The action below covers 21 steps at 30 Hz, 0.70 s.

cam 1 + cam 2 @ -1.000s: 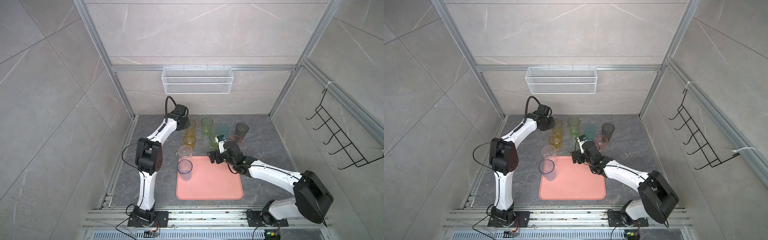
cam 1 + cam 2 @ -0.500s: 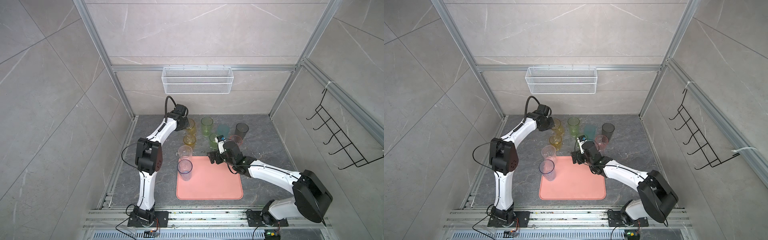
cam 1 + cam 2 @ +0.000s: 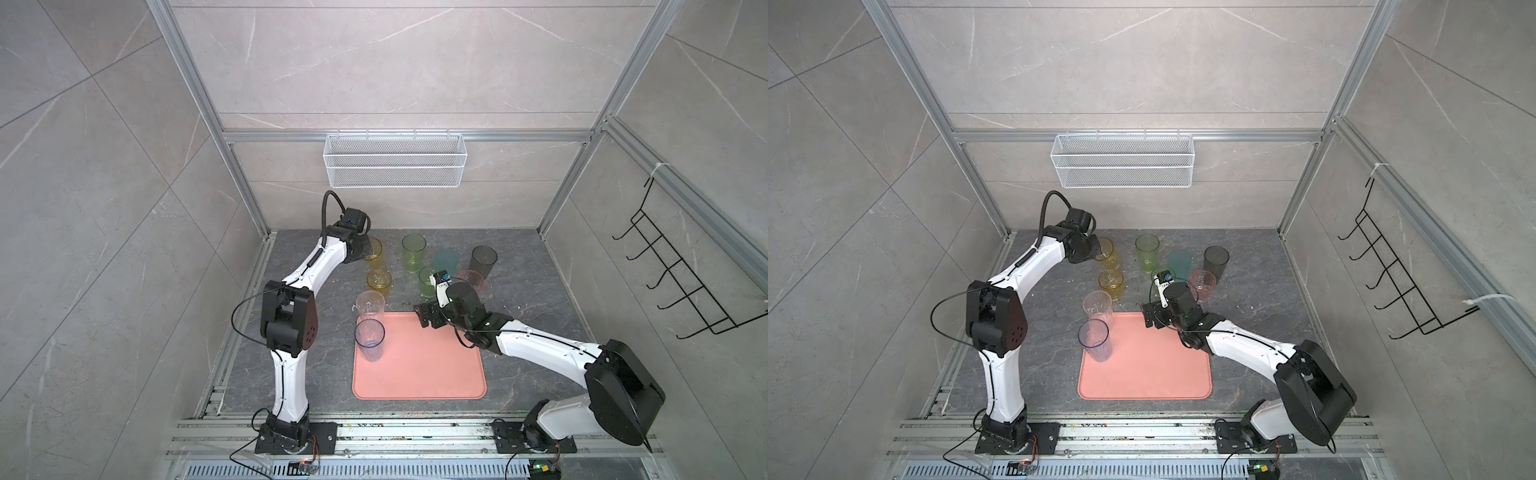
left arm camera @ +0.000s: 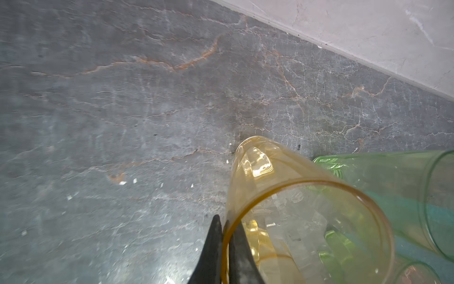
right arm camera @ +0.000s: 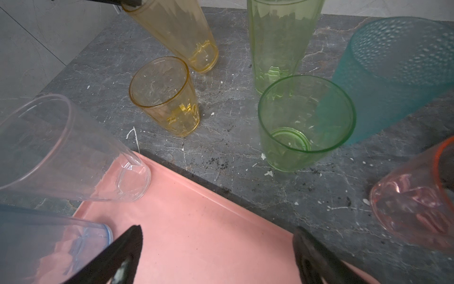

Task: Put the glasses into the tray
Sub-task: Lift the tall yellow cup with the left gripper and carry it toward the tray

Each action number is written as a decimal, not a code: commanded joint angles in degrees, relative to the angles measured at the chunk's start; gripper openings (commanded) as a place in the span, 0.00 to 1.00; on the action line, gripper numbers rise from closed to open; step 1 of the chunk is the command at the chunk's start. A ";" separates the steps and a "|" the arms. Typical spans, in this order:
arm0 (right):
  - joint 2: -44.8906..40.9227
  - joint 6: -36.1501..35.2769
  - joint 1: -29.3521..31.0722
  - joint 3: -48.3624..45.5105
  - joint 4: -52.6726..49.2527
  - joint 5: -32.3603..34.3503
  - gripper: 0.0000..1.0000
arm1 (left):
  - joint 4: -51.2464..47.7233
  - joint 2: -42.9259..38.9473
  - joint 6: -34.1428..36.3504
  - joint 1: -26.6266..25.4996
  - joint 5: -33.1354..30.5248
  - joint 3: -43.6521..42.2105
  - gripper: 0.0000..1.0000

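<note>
Left gripper is pinched onto the rim of the tall amber glass, one jaw inside the mouth and one outside, at the far left of the table. Right gripper is held spread wide over the far edge of the tray, and nothing is caught between its jaws. And the tray is found at the near middle of the table, salmon pink. Two glasses are already counted on it: the clear glass is placed at the far left corner, and the blue glass is set just near of it, close beside. Six more are left on the table beyond the tray's far edge: the short amber glass just near of the gripped one, the tall green glass, the short green glass, the teal glass, the smoky glass at far right, and the pink glass just near of it. The six are seen upright.
</note>
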 commanded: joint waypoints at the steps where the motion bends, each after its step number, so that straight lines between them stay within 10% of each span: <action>1: 0.34 0.86 0.41 1.43 -0.75 -0.72 0.97 | 0.38 -7.62 1.08 0.95 -2.26 -1.59 0.00; 21: 0.03 0.82 0.43 0.62 0.26 -0.08 0.96 | -17.13 -30.84 1.78 1.49 -9.34 -12.03 0.00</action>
